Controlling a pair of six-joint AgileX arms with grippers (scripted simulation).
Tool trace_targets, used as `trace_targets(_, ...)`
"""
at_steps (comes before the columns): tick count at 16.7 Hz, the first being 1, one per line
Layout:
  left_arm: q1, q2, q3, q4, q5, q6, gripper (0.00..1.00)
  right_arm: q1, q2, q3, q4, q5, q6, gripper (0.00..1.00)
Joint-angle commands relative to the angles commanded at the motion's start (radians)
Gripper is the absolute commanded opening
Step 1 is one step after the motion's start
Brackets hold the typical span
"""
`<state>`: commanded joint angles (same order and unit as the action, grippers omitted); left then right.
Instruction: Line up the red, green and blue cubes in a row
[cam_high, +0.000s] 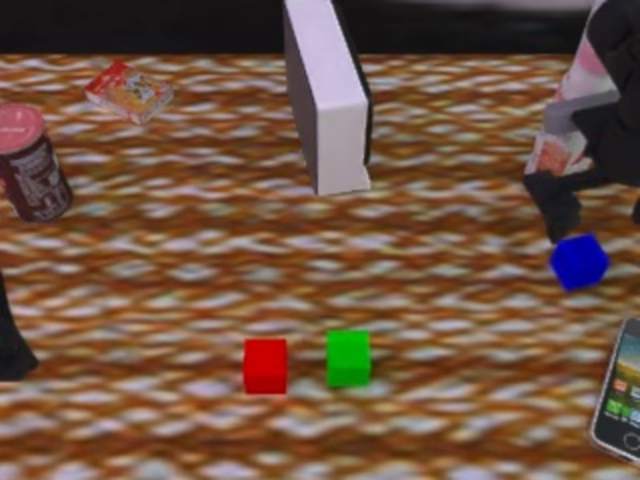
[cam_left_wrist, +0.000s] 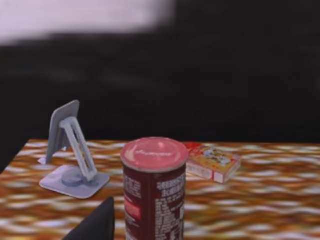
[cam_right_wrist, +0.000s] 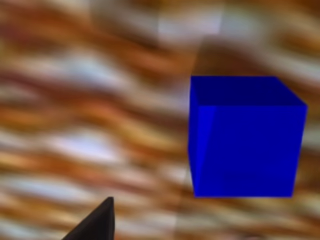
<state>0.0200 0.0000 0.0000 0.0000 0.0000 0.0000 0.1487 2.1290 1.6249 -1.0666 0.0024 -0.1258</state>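
The red cube (cam_high: 265, 366) and the green cube (cam_high: 348, 358) sit side by side near the table's front middle, a small gap between them. The blue cube (cam_high: 579, 262) rests apart at the right, level with neither. My right gripper (cam_high: 597, 222) hovers open just behind and above the blue cube, without touching it. In the right wrist view the blue cube (cam_right_wrist: 245, 140) lies on the table beyond one dark fingertip (cam_right_wrist: 100, 222); the other finger is out of frame. My left gripper (cam_high: 12, 350) is parked open at the left edge.
A dark red can with a pink lid (cam_high: 32, 165) stands at the left, a printed packet (cam_high: 128, 90) behind it. A white stand (cam_high: 328, 95) rises at the back middle. A phone (cam_high: 625, 395) lies at the front right edge.
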Motion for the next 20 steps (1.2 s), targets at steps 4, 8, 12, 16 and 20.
trace_targets(4,0.000,0.000,0.000,0.000,0.000,0.000,1.00,-0.003,0.006,-0.015,0.019,0.000,-0.001,1.00)
trace_targets(8,0.000,0.000,0.000,0.000,0.000,0.000,1.00,-0.001,0.069,-0.089,0.165,0.001,0.001,1.00)
trace_targets(12,0.000,0.000,0.000,0.000,0.000,0.000,1.00,0.001,0.120,-0.144,0.264,0.001,0.003,1.00)
trace_targets(16,0.000,0.000,0.000,0.000,0.000,0.000,1.00,0.001,0.120,-0.144,0.265,0.001,0.003,0.92)
trace_targets(20,0.000,0.000,0.000,0.000,0.000,0.000,1.00,0.001,0.120,-0.144,0.265,0.001,0.003,0.62)
